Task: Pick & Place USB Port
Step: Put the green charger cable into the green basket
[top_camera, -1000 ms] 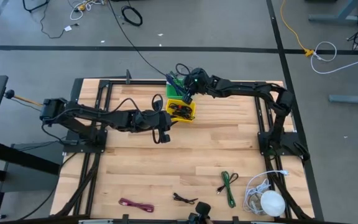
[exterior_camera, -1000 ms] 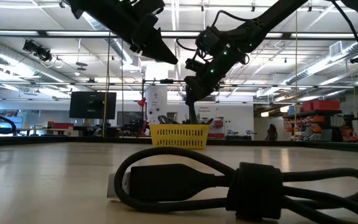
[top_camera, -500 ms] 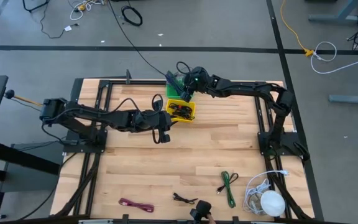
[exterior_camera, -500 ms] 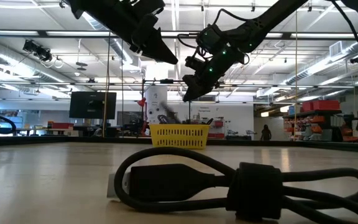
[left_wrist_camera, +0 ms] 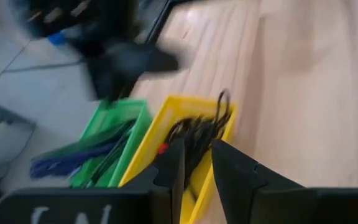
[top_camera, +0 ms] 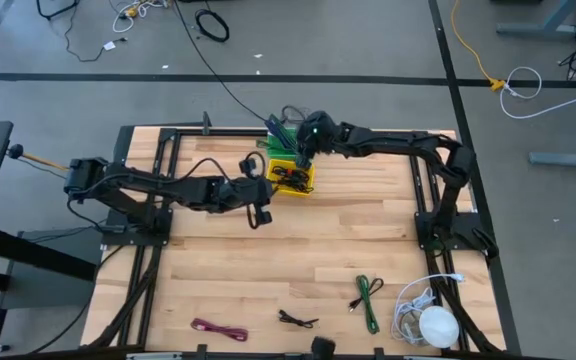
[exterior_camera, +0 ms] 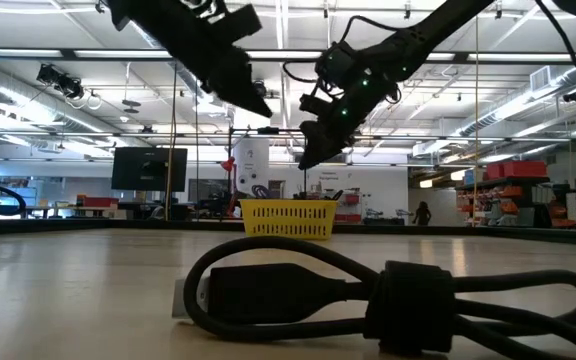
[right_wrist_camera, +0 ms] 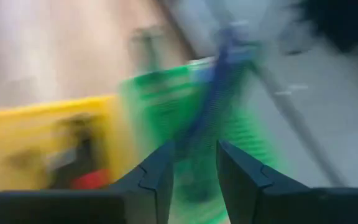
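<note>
Wood-slat table (top_camera: 298, 255), cables near its front edge, grey floor around, both tools (left_wrist_camera: 194, 155) (right_wrist_camera: 194, 158) narrowly parted, empty.

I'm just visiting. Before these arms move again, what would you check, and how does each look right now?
1. Right gripper over the bins: ok, above the yellow bin and green bin.
2. Right gripper empty: ok, nothing between its parted fingers.
3. Left gripper apart from the right one: ok.
4. Left gripper empty: ok in its wrist view.
5. Cables waiting: ok, green cable, pink cable, black cable.
</note>
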Motion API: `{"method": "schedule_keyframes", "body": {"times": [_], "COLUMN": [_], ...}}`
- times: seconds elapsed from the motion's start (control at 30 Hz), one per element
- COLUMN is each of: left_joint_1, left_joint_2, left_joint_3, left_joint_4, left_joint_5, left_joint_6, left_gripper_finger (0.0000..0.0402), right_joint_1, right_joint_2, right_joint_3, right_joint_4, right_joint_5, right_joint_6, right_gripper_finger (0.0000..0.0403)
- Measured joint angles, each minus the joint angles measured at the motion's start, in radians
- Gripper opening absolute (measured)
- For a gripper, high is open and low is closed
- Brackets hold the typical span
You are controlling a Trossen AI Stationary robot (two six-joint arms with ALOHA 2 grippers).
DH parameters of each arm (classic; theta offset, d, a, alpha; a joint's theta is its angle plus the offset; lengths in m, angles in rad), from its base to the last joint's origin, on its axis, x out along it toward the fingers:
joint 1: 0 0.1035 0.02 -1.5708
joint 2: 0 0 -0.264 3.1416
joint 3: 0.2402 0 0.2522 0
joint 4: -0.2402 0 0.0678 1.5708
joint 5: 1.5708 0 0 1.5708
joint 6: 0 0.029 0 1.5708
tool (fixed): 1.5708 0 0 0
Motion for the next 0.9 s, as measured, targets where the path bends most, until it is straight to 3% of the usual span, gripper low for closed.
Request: {"method": "schedule_keyframes", "body": {"times": [0.17, 0.27, 0.4, 0.53, 0.67, 0.9], "left_joint_1": [0.0, -0.001, -0.006, -0.044, -0.116, -0.246], "left_joint_2": [0.0, 0.0, 0.0, 0.0, 0.0, 0.0], "left_joint_3": [0.0, 0.0, 0.0, -0.002, -0.026, -0.065], "left_joint_4": [-0.109, -0.17, -0.297, -0.415, -0.426, -0.42], "left_joint_5": [-0.013, 0.006, 0.071, 0.129, 0.137, 0.064], "left_joint_6": [-0.007, -0.055, -0.14, -0.216, -0.266, -0.383], "left_gripper_finger": [0.0085, 0.0085, 0.0085, 0.0085, 0.0085, 0.0085], "right_joint_1": [0.105, 0.209, 0.385, 0.566, 0.725, 0.927], "right_joint_2": [-0.03, -0.034, -0.034, -0.034, -0.034, -0.034], "right_joint_3": [0.0, -0.002, -0.042, -0.071, -0.084, -0.085], "right_joint_4": [-0.249, -0.355, -0.371, -0.348, -0.341, -0.428], "right_joint_5": [-0.228, -0.304, -0.352, -0.314, -0.188, 0.008], "right_joint_6": [0.062, 0.128, 0.212, 0.352, 0.549, 0.965], "right_gripper_finger": [0.0119, 0.0117, 0.0116, 0.0116, 0.0116, 0.0114]}}
